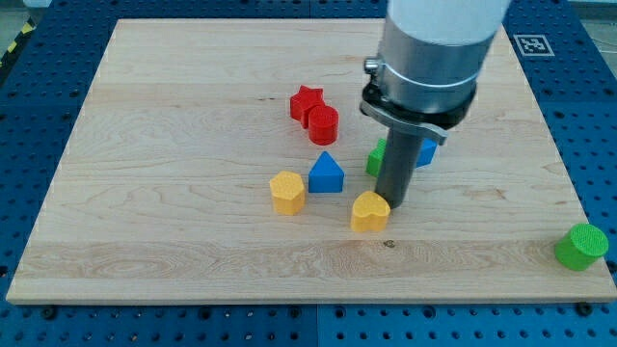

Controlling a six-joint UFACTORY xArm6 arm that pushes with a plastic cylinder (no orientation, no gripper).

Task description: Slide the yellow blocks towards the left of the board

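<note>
Here my tip touches the glossy yellow heart block on pale wood; no jaws

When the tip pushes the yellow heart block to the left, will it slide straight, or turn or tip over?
The yellow heart block looks low and flat-bottomed, so it probably slides without tipping. My tip touches its right upper edge, off-centre, so it may rotate. It looks rigid.
</note>
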